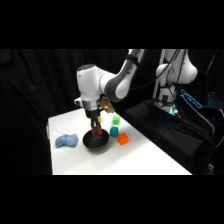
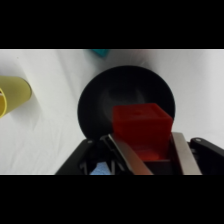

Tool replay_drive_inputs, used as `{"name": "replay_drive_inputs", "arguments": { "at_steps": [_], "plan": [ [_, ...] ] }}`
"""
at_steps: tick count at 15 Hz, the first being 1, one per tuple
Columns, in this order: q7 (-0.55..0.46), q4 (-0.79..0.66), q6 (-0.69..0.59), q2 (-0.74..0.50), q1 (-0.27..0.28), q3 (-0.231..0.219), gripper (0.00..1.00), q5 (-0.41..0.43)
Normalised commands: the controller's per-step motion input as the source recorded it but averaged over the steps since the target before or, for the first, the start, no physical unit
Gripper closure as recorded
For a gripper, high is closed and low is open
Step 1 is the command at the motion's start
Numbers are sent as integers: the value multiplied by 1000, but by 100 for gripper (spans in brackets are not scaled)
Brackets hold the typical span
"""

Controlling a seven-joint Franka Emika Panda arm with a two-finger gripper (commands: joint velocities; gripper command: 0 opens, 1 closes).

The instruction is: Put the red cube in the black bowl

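**Red cube held over the black bowl, ready to drop**

The red cube sits clamped between the two fingers of the gripper, and it hangs directly above the black bowl. From the side, the gripper comes straight down over the bowl, which rests near the middle of the white table. The cube hangs clear above the bowl's floor.

The cube looks small, stiff and light, with flat faces and crisp edges. The fingers press on two opposite flat faces, which is the sensible place to hold it; a block like this should not slip or deform. Letting it fall from low down should do it no harm, though it might bounce on the glossy bowl.

Around it: a yellow cup lies to the left in the wrist view, a teal cube and an orange cube stand just right of the bowl, a green block sits farther back, and a blue soft thing lies to the left.
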Motion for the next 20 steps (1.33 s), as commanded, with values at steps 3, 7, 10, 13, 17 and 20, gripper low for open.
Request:
{"name": "replay_drive_inputs", "arguments": {
  "at_steps": [3,7,10,13,17,20],
  "plan": [
    [-181,163,125,185,-14,-16,73,161],
    [-199,161,105,147,-19,-15,23,164],
    [-190,159,61,95,-13,-30,0,149],
    [-155,122,-23,2,1,-54,0,117],
    [-174,-2,-274,-263,-6,-34,0,118],
    [-282,-90,-500,-509,-38,47,0,178]
  ]
}}
